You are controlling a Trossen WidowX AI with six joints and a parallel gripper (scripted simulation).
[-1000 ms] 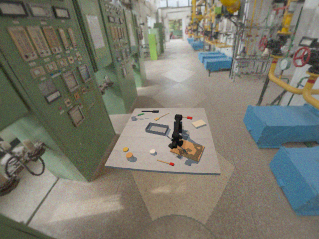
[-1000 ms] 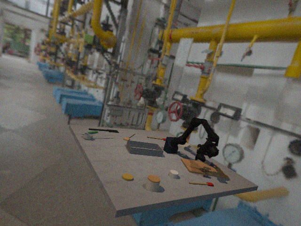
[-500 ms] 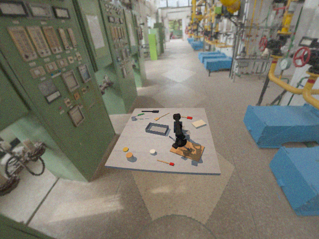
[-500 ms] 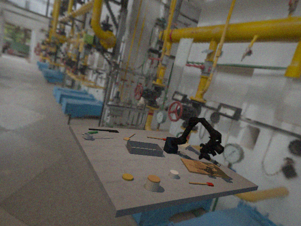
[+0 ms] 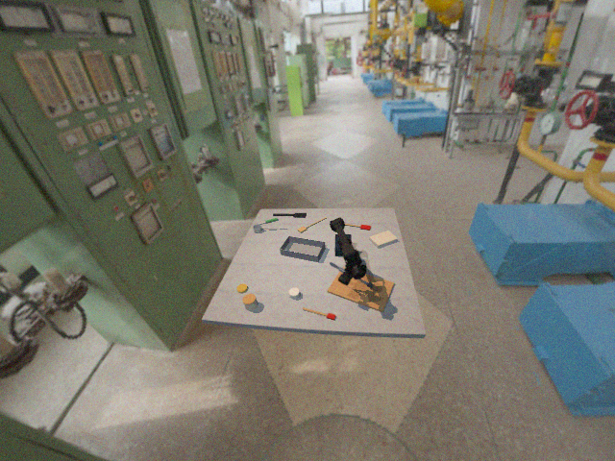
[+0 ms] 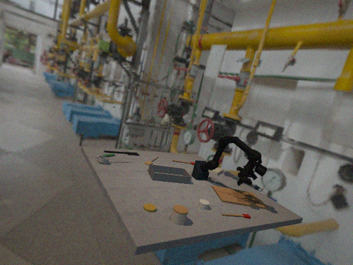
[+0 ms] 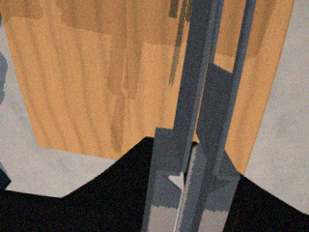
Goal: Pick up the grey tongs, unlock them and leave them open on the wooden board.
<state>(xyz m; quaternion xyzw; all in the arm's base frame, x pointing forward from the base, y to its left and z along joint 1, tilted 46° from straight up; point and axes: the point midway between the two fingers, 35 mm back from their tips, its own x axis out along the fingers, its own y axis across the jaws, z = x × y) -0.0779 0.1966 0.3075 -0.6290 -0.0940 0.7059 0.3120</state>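
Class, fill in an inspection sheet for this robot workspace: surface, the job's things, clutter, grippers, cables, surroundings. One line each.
Surface: grey table top, one edge beside green control cabinets.
Job's things: grey tongs off the roasting tin, held in the air above the wooden board, arms close together.
Clutter: red-tipped sticks, capped cup, yellow disc, white cylinder, tools at the far edge.
Grippers: gripper shut on the tongs.
Cables: nothing seen.
Surroundings: yellow pipes, red valve wheels, blue housings.
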